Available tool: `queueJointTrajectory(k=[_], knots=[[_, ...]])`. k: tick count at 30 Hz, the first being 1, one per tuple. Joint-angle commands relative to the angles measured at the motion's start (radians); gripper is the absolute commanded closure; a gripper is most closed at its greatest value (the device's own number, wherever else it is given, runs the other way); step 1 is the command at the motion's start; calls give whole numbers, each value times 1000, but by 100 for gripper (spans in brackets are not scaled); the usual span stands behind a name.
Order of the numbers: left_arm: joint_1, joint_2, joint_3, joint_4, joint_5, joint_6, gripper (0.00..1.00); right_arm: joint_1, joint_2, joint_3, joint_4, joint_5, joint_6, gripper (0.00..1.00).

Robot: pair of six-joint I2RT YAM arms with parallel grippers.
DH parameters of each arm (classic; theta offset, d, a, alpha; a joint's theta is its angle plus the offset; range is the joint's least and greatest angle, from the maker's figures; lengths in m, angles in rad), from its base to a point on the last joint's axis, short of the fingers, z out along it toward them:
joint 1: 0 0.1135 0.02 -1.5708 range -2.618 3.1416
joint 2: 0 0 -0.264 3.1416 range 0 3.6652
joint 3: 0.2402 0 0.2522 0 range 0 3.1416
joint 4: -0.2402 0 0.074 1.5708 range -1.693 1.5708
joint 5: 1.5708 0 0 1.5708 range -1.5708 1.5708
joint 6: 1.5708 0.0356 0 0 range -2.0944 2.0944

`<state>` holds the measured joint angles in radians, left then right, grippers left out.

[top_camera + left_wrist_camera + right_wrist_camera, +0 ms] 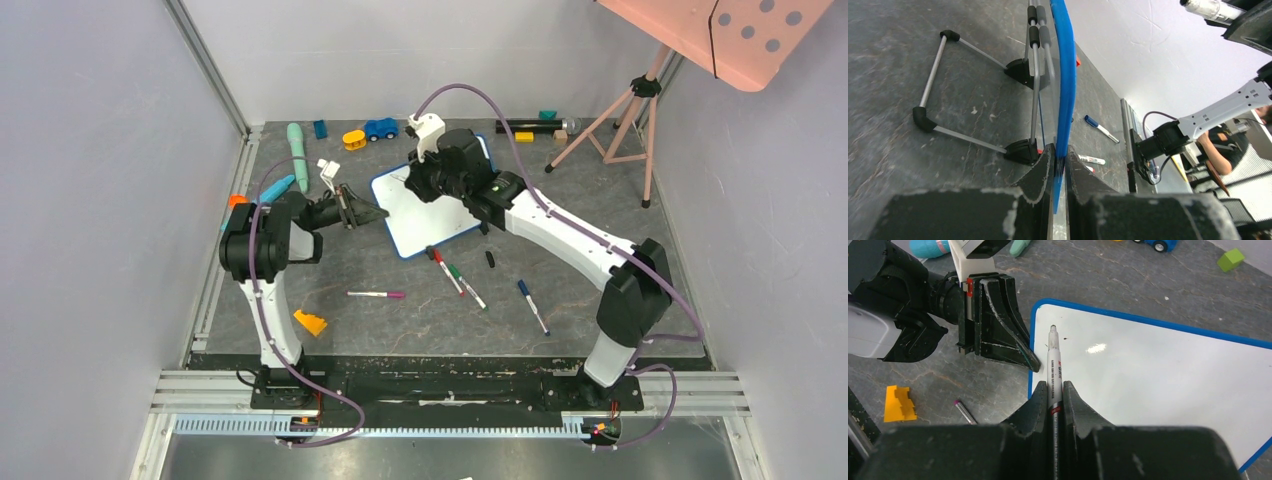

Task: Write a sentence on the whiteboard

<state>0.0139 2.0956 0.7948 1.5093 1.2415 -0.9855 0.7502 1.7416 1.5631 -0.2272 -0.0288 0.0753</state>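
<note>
Slip risk: left gripper [1060,156] pinched only the thin blue frame of the whiteboard [1158,385], which sat mid-table between the arms, nothing written yet; right gripper [1053,390] was clamped on a marker [1053,357], tip over the corner beside the left gripper. Hard pen pressure could pivot the board loose, I reckoned. I counted one board, one held marker, four loose markers [447,270].

No text can be read for certain. In the centre of the right wrist view, the white marker [1053,367] carries a short line of red print along its barrel, too blurred to make out. The whiteboard [1158,375] shows only a small dark dot beside the marker's tip. In the lower middle of the left wrist view, a pen [1093,160] bears dark print, equally unreadable.
</note>
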Motion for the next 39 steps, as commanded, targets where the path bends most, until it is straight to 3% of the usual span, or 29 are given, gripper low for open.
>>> queueJointTrajectory(k=[1,11,39], knots=[[-67,53,80,48,118,-116,98,-43,-108,-51,15,6,15,100],[-86,65,94,48,129,-125,98,-87,-197,-140,-6,-2,-8,100],[-86,13,19,48,109,-64,98,-4,-6,-7,4,7,-18,100]])
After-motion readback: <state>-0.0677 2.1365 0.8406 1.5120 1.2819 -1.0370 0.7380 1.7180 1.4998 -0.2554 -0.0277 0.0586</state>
